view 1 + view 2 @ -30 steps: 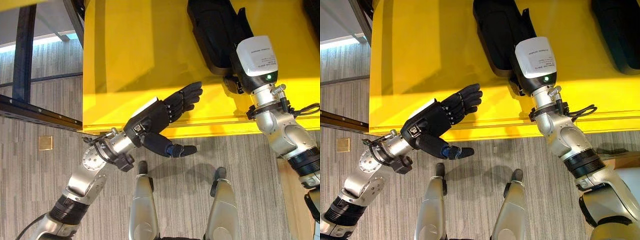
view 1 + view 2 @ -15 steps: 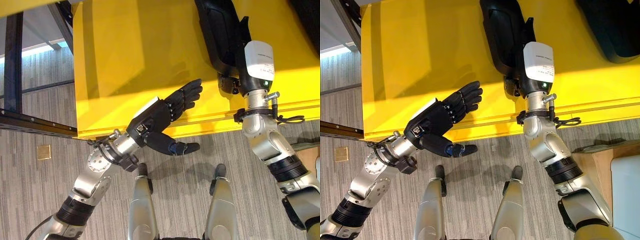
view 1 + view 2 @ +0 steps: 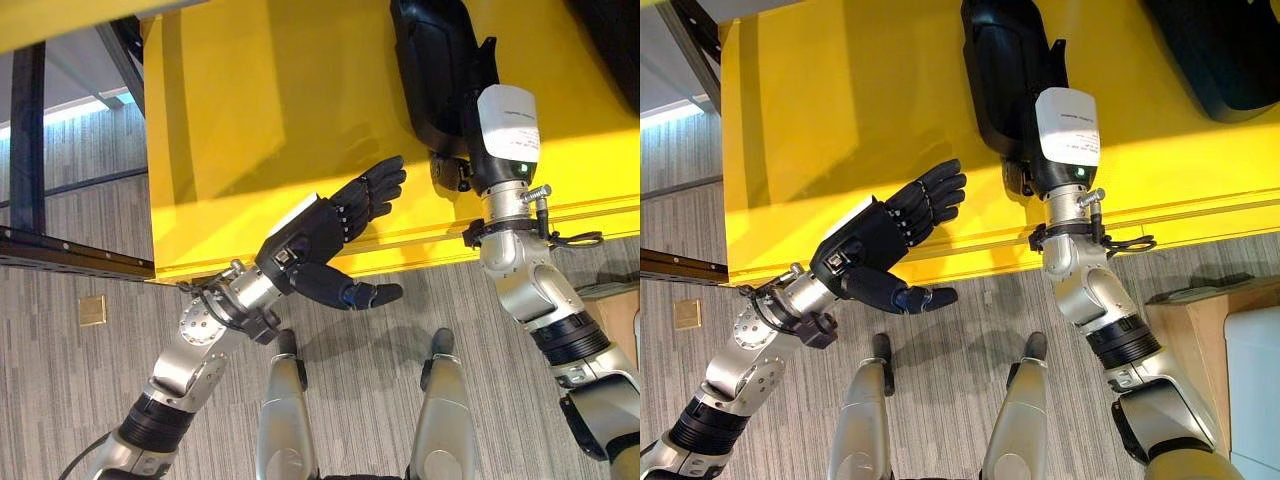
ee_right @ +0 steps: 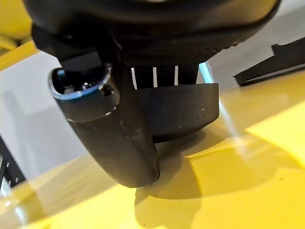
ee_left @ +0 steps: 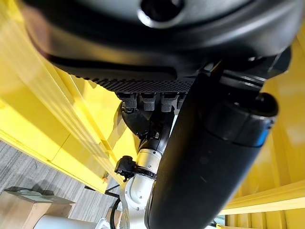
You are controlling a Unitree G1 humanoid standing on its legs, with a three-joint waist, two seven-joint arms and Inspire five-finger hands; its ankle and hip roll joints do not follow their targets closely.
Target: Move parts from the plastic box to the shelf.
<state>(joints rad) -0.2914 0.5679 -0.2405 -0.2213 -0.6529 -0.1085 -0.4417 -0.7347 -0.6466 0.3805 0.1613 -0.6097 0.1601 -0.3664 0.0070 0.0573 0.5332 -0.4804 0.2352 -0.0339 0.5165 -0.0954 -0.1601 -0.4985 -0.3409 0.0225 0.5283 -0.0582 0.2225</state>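
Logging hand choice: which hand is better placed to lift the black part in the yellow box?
Right. The right hand is already at the black part; the left hand hangs open, apart from it, at the yellow box's front wall.

I see grey striped carpet floor (image 3: 80, 400) below me, a small brass plate (image 3: 92, 310) near its left edge, beside a dark metal rail (image 3: 70, 252). A tan box (image 3: 1185, 325) sits at its right edge.

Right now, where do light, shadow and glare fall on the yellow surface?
Left eye view: sunlit band along the near edge of the yellow surface, shade farther back. Right wrist view: the black part casts a dark shadow on it, glare streak beside.
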